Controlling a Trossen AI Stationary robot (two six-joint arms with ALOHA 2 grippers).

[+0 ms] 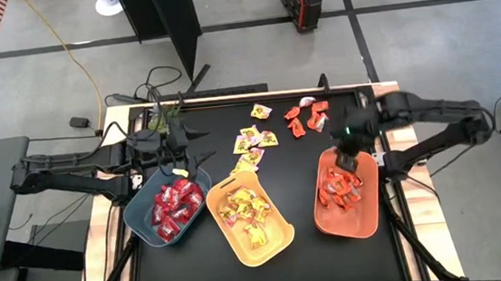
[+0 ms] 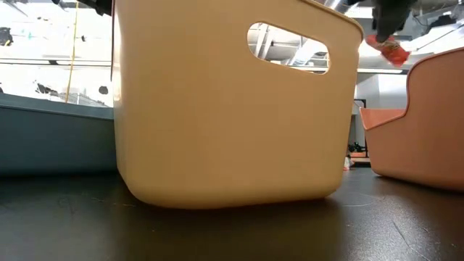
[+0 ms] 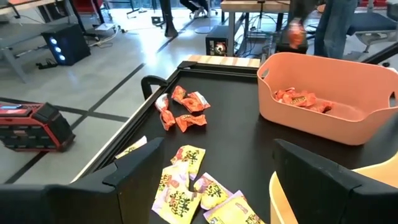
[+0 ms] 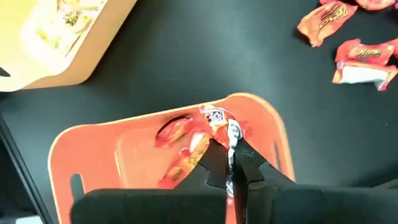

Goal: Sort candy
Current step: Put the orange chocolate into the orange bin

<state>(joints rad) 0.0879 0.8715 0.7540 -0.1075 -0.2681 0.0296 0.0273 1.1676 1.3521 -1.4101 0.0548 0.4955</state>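
Observation:
My right gripper hangs over the orange bin and is shut on one orange-red candy, also visible in the low view as the candy. More orange-red candies lie in that bin, and several lie loose on the black mat. My left gripper is open near the far edge of the blue-grey bin and touches nothing. Yellow candies fill the yellow bin. Deep red candies lie in the blue-grey bin. My right gripper pinches the orange-red candy by one end of its wrapper between its two fingers, coming from above and pointing down. The candy juts out past the fingertips, lifted clear over the orange bin's inside.
A green plant sprig lies at the mat's far left corner. Loose yellow candies sit between the bins and the far edge. The mat has a raised black rim. Bare mat lies along the near edge.

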